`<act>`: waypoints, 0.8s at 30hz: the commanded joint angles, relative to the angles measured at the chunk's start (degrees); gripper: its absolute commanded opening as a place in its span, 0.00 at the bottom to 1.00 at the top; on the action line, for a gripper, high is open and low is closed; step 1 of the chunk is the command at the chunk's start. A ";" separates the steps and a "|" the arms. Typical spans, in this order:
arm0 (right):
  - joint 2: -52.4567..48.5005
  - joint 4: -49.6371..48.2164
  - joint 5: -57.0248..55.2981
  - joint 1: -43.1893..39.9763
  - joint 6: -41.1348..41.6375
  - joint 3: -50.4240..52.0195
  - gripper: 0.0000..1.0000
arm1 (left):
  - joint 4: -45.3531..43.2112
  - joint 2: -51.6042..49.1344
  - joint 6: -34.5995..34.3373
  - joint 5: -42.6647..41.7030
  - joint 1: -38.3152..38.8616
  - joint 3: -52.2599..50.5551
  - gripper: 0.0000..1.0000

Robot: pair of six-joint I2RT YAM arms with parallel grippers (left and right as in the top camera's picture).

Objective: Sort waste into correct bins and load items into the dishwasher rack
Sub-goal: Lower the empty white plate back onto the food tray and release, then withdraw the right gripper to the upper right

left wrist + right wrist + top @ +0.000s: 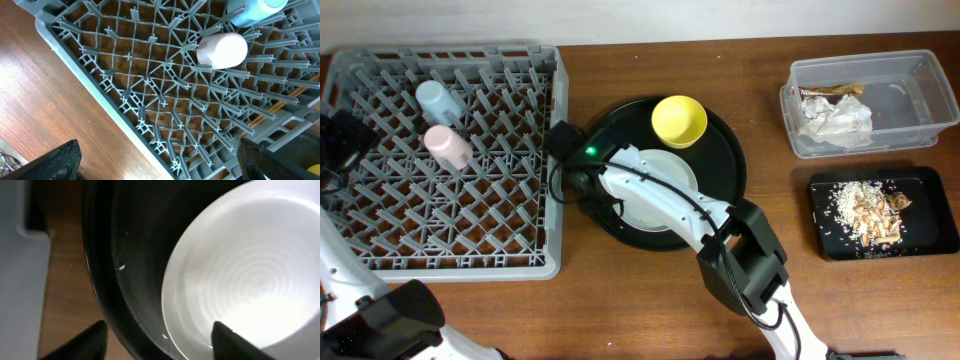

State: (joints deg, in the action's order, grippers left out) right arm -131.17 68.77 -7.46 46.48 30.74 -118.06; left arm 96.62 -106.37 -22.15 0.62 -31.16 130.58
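The grey dishwasher rack [520,262] stands at the left. It holds a light-blue cup [438,98] and a pink cup [448,146]; both also show in the left wrist view, pink [222,50] and blue [255,10]. The yellow bowl [679,120] and the pale plate [665,170] lie on the round black tray [730,150]. My right gripper [585,190] is open low over the tray's left rim, its fingers [155,347] straddling the rim and the plate's edge [250,270]. My left gripper [160,162] is open and empty above the rack's edge [100,95].
The clear tub [910,130] at the back right holds white napkins [840,118] and a brownish wrapper [832,91]. The flat black tray [930,240] in front of it holds food scraps [865,208]. My right arm [670,205] crosses the plate. Wooden chopsticks show in the rack.
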 commanded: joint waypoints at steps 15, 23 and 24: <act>-0.98 1.18 13.46 -30.42 -14.49 -20.02 0.98 | -0.07 1.38 -0.33 0.00 -0.31 -0.04 0.99; 9.11 13.81 7.30 -50.18 -10.54 -25.18 0.98 | -5.31 1.40 -0.33 2.21 -0.42 -0.02 0.99; 9.31 15.74 8.41 -53.48 -10.54 -25.18 0.98 | -9.94 1.38 -0.33 2.16 -0.42 -0.04 0.99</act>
State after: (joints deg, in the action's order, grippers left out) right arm -126.30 82.28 1.08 -1.54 19.55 -141.38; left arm 93.67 -106.37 -22.15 0.97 -31.16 130.48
